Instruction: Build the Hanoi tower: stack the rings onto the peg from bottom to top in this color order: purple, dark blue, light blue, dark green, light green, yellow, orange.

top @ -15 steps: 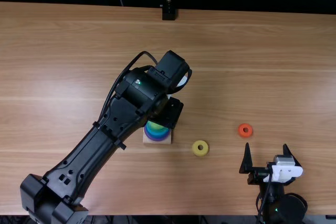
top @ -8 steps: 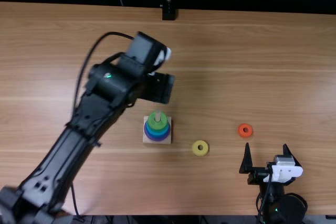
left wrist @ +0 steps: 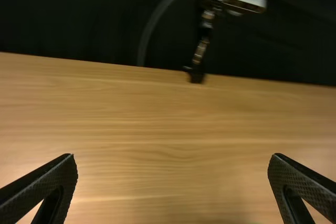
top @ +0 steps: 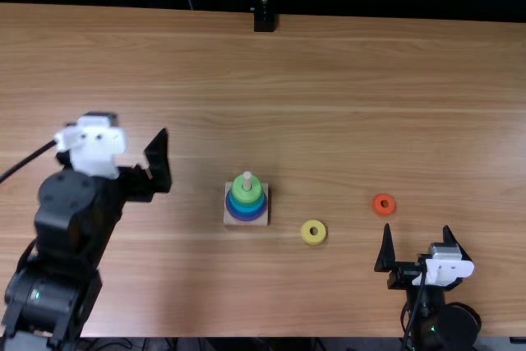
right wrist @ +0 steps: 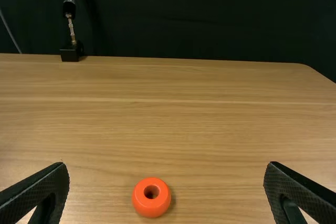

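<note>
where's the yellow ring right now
In the top view, the round yellow ring lies flat on the table, right of the square wooden base.

The left tool (top: 154,172), fingers (left wrist: 50,182) wide apart, faces the wooden counter (left wrist: 157,129); a stand (left wrist: 197,75) and cable (left wrist: 151,22) rise at the far edge.

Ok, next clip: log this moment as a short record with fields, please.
base: pale, square
peg: upright, tip showing above the rings
on the peg: purple ring low, blues above it, light green ring on top
loose on the table: yellow ring right of the base; orange ring farther right
left claw: open, empty, away from the tower
right claw: open, empty, near the orange ring
left to stack: yellow, then orange
</note>
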`<state>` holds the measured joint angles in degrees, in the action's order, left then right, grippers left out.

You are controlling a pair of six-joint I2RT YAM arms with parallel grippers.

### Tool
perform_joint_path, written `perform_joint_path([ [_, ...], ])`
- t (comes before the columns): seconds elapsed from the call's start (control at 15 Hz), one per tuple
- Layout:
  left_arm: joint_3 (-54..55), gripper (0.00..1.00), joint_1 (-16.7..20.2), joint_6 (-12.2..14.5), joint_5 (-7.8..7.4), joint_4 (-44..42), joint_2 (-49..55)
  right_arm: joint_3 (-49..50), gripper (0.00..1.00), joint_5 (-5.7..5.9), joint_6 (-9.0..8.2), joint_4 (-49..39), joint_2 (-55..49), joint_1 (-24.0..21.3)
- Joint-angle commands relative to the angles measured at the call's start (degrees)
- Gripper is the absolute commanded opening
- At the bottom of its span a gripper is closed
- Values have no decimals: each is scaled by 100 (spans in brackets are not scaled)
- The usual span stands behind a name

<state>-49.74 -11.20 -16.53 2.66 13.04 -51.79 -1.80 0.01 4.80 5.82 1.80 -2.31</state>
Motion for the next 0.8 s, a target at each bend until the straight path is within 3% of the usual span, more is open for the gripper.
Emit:
perform_joint_path([
  [0.0,808,100,426,19,93,-323,767,92,100,52,5,151,-92,-77],
  [0.07,1414,100,646,29,72,-682,1329,92,100,62,5,151,-92,-77],
  [0.27,2855,100,821,50,61,-998,2577,92,100,52,5,151,-92,-77],
  [0.47,4139,100,769,61,61,-987,4001,92,100,62,5,151,-92,-77],
  [0.6,4552,100,751,71,40,-966,4388,92,100,62,5,151,-92,-77],
  [0.67,4631,100,760,71,-107,-945,4493,92,100,52,5,162,-92,-77],
  [0.73,4701,100,795,82,-360,-935,4625,92,100,62,5,151,-92,-77],
])
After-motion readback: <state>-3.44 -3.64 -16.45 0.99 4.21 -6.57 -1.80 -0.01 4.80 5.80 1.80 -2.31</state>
